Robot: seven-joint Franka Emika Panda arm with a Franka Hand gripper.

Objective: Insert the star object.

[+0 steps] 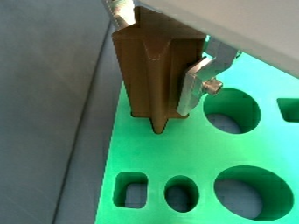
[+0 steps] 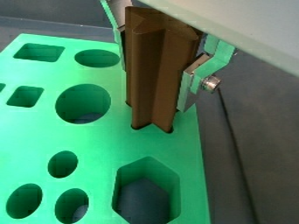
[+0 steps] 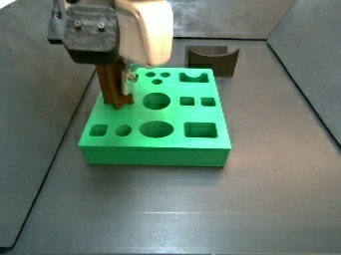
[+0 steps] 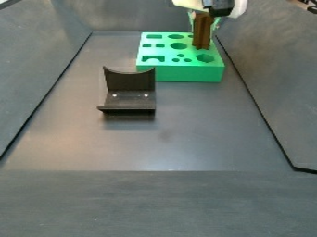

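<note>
Closest to your wrist cameras is the star object [image 1: 149, 74], the tall brown peg with ridged sides. You see it in both wrist views [image 2: 152, 74]. It stands straight up and fills the space between the gripper's fingers. One silver finger [image 2: 198, 79] presses on its side, with a small bolt on it. So your gripper [image 1: 158, 66] is closed on the star object and holds it by its upper part.

Use the green board [image 2: 35, 153] as your landmark. Look at the peg's bottom end in a wrist view: it sits right at a small hole in the board [image 1: 122, 131], near the board's edge. You cannot tell how deep the tip has gone in. Around that spot you see more holes: round ones, a square one and a big six-sided one [image 2: 149, 188].

Now go left to right in a side view. On the left, the gripper [image 3: 118, 72] hangs over the left side of the green board [image 3: 154, 149], and the star object [image 3: 116, 88] points down from it onto the board. To the right, behind the board, stands the dark block [image 3: 213, 58] with a curved notch. It is near the board but not touching it.

From the far side view, that dark block [image 4: 126, 91] sits in front of the green board [image 4: 180, 69], close to it. The gripper [image 4: 203, 14] and the star object [image 4: 201, 32] are above the board's right part.
</note>
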